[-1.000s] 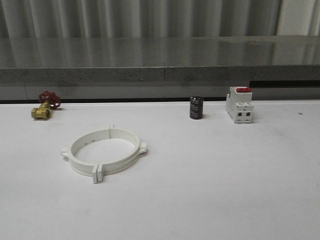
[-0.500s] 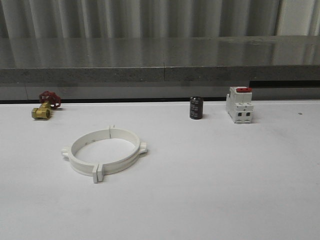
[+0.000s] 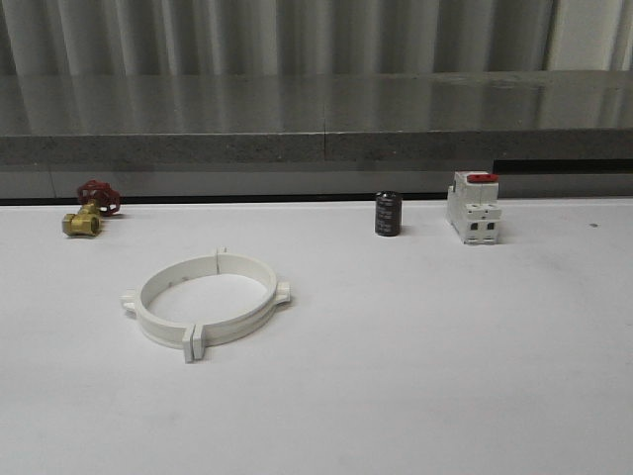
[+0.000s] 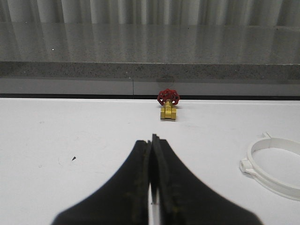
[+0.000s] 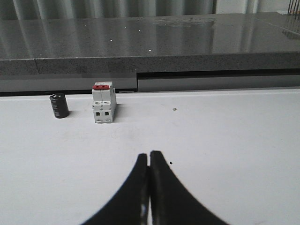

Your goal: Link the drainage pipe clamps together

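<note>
The drainage pipe clamps (image 3: pixel 206 299) lie on the white table at the left of the front view, two white half-rings set end to end as one wide ring, tabs touching at front and back. Part of that ring (image 4: pixel 276 165) also shows in the left wrist view, off to the side of the fingers. My left gripper (image 4: pixel 151 140) is shut with nothing in it, above bare table and apart from the ring. My right gripper (image 5: pixel 149 155) is shut and empty too, over bare table.
A brass valve with a red handwheel (image 3: pixel 89 209) sits at the back left. A black cylinder (image 3: pixel 388 214) and a white breaker with a red top (image 3: pixel 473 207) stand at the back right. A grey ledge (image 3: pixel 316 119) runs behind the table.
</note>
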Tool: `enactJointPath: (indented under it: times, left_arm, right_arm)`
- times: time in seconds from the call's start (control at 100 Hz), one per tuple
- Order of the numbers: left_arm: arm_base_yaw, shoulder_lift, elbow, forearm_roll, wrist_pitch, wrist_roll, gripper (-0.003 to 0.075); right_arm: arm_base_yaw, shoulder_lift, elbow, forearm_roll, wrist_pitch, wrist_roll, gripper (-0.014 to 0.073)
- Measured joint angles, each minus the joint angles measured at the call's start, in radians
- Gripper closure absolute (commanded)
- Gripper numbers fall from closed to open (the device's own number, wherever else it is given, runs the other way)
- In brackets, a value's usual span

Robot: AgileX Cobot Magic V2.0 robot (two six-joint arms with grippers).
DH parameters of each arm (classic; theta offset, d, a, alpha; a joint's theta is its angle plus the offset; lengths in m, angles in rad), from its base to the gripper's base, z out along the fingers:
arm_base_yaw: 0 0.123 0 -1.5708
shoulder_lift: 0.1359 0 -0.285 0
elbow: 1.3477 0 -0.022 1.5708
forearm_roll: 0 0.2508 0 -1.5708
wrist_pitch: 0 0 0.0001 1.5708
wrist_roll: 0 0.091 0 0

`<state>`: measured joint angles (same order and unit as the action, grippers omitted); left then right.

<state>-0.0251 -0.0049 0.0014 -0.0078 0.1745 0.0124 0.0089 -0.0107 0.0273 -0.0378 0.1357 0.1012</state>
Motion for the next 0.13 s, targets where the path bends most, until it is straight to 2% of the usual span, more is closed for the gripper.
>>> enactJointPath:
  times: [0.13]
  left_arm:
    - [0.0, 0.0, 0.0, 0.0, 0.0, 0.0, 0.0741]
  right_arm:
    - [0.0, 0.0, 0.0, 0.0, 0.0, 0.0, 0.0654]
